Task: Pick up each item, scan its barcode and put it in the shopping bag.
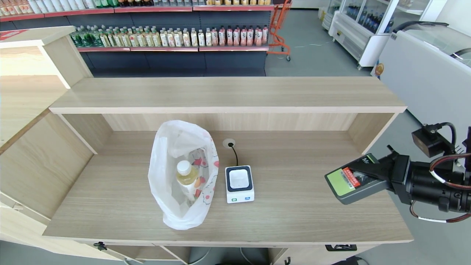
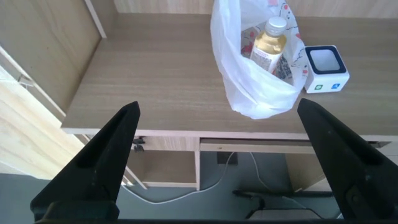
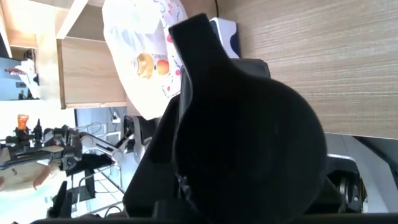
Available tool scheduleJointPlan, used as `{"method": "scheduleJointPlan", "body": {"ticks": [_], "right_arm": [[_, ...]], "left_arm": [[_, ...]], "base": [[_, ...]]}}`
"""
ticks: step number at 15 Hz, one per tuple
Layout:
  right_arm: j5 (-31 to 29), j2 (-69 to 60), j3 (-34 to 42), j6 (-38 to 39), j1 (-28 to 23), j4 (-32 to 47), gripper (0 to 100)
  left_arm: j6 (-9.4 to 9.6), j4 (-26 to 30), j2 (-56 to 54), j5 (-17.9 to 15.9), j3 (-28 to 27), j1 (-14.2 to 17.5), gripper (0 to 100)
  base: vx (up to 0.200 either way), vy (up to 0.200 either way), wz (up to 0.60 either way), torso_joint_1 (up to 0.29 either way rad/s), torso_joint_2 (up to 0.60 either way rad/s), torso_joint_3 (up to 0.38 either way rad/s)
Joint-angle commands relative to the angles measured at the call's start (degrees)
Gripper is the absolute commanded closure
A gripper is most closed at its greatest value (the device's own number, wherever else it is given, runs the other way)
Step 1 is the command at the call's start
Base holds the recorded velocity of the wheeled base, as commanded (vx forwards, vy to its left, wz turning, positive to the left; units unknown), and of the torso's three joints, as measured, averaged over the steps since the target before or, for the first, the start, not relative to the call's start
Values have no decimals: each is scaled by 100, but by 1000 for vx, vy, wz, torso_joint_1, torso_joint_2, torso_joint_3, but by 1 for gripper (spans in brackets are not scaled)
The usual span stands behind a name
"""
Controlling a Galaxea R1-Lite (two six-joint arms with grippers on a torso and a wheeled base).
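Note:
A white plastic shopping bag (image 1: 182, 173) stands open on the wooden counter (image 1: 294, 213), with a yellowish bottle (image 1: 187, 175) upright inside. Just right of it lies the white barcode scanner (image 1: 239, 183), window up. My right gripper (image 1: 375, 176) is shut on a dark box with a green and red label (image 1: 349, 181), held in the air over the counter's right end. That box (image 3: 249, 137) looms dark in the right wrist view, with the bag (image 3: 140, 68) and scanner (image 3: 225, 34) beyond. My left gripper (image 2: 217, 111) is open, off the counter's front, facing the bag (image 2: 255, 93) and scanner (image 2: 324, 68).
A raised top shelf (image 1: 228, 94) and side walls enclose the counter at the back, left and right. The scanner's cable runs to a port (image 1: 229, 142) behind it. Store shelves with bottles (image 1: 169, 36) and freezers (image 1: 423, 66) stand farther off.

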Motion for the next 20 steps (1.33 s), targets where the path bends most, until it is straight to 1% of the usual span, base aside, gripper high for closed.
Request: {"method": "scheduleJointPlan", "body": {"ticks": [1,4,11,13,16,20], "right_arm": [[1,11,7,0,0,-4,100],[1,-33,51,0,0,-4,100],[-26,-200,394,0,0,5,100],[-43,-183,377,-17,35,32,100],[-114,-226,359,-17,176,278,100],[-131,-314,359,-53,299,673,100]], "left_arm": [[1,-4,-2,0,1,1,0],[1,-4,-2,-9,1,1,0],[-8,-4,-2,-9,1,1,0],[1,-4,-2,-9,1,1,0],[-8,-4,-2,0,1,1,0],[-34,-4,-2,0,1,1,0]], "base": [[0,0,0,0,0,0],[0,0,0,0,0,0],[200,0,0,-3,2,3],[0,0,0,0,0,0],[0,0,0,0,0,0],[0,200,0,-2,6,6]]}}
